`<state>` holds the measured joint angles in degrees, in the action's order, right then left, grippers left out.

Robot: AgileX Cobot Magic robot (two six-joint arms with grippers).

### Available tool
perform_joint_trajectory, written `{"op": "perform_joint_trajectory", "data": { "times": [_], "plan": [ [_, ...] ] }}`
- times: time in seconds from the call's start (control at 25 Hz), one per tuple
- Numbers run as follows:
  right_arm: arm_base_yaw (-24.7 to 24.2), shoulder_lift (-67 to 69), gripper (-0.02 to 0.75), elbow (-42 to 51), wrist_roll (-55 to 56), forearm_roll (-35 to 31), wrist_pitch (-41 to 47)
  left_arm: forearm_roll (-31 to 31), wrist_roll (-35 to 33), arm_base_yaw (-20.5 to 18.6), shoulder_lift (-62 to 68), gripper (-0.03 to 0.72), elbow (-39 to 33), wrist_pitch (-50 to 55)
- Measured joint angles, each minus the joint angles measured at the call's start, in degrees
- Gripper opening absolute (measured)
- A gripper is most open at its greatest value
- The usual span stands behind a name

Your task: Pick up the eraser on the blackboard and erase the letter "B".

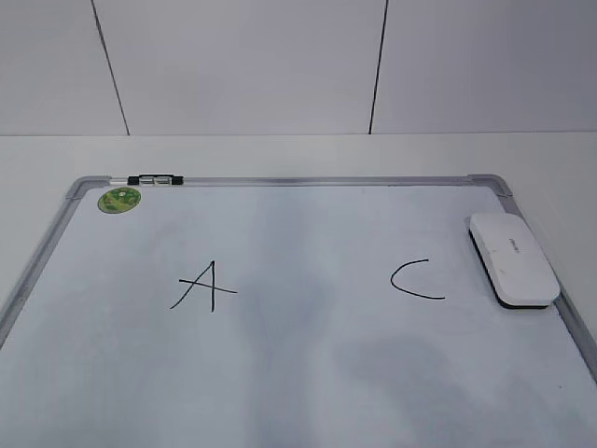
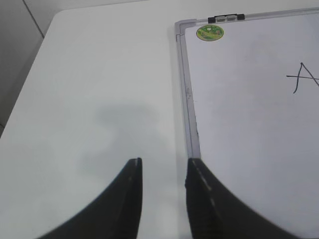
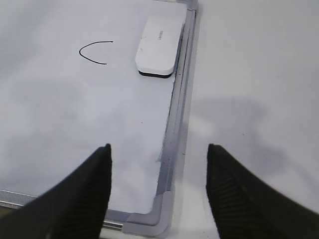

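Observation:
The blackboard (image 1: 308,373) is a white board with a silver frame, lying flat on the table. The white eraser (image 1: 512,259) lies on it by the right frame; it also shows in the right wrist view (image 3: 157,46). A slanted "A" (image 1: 203,285) and a curved "C" (image 1: 416,280) are drawn on it. No letter "B" shows between them; only faint grey smudges. My left gripper (image 2: 163,167) is open over the table beside the board's left frame (image 2: 189,109). My right gripper (image 3: 158,152) is open above the board's near right corner (image 3: 154,219). Neither gripper shows in the exterior view.
A small black-and-silver marker (image 1: 156,179) lies on the far frame by a round green sticker (image 1: 118,199); both also show in the left wrist view, the marker (image 2: 226,18) and the sticker (image 2: 210,33). White table (image 1: 550,163) surrounds the board, with a tiled wall behind.

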<state>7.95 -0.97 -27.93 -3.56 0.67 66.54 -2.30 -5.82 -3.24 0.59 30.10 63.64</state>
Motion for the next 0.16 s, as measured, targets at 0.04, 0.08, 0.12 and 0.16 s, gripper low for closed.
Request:
{"op": "perform_joint_trajectory", "data": {
  "times": [0.04, 0.08, 0.12, 0.16],
  "plan": [
    [0.0, 0.0, 0.451, 0.0, 0.0, 0.0, 0.0, 0.0, 0.0, 0.0, 0.0, 0.234, 0.0, 0.0],
    [0.0, 0.0, 0.451, 0.0, 0.0, 0.0, 0.0, 0.0, 0.0, 0.0, 0.0, 0.234, 0.0, 0.0],
    [0.0, 0.0, 0.451, 0.0, 0.0, 0.0, 0.0, 0.0, 0.0, 0.0, 0.0, 0.234, 0.0, 0.0],
    [0.0, 0.0, 0.451, 0.0, 0.0, 0.0, 0.0, 0.0, 0.0, 0.0, 0.0, 0.234, 0.0, 0.0]
  ]
}}
